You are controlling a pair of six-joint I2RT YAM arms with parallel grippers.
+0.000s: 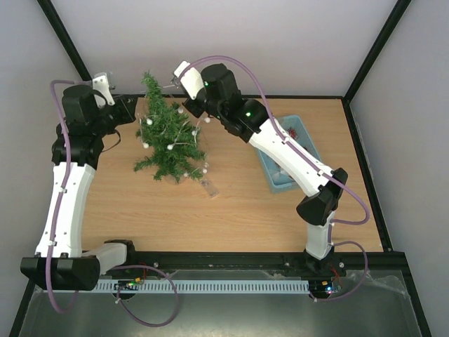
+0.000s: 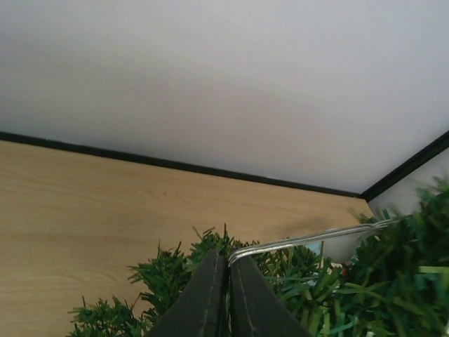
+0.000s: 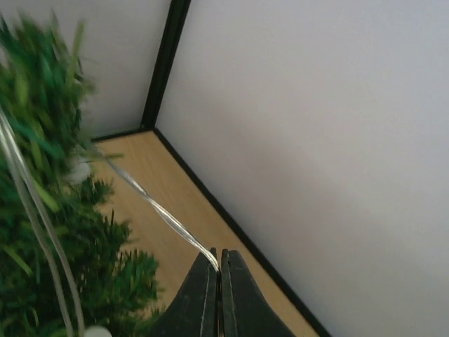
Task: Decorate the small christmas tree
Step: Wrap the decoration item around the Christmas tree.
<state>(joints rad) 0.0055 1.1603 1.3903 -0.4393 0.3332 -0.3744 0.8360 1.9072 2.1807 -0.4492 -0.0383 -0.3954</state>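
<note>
From overhead, the right arm (image 1: 291,158) covers much of the blue tray (image 1: 303,140), and the reddish bits (image 1: 293,131) inside are too small to name. A clear object (image 1: 209,186) lying by the small christmas tree (image 1: 168,137) cannot be identified either. On the left wrist view the bottom edge cuts off the left gripper (image 2: 226,260) below its closed tips; the light wire (image 2: 302,241) pinched there slips behind needles, and a white bulb (image 2: 342,247) is half buried. On the right wrist view the tree is blurred (and cropped at the left edge); the right gripper (image 3: 218,254) runs off the bottom, as does a lower bulb (image 3: 95,331).
</note>
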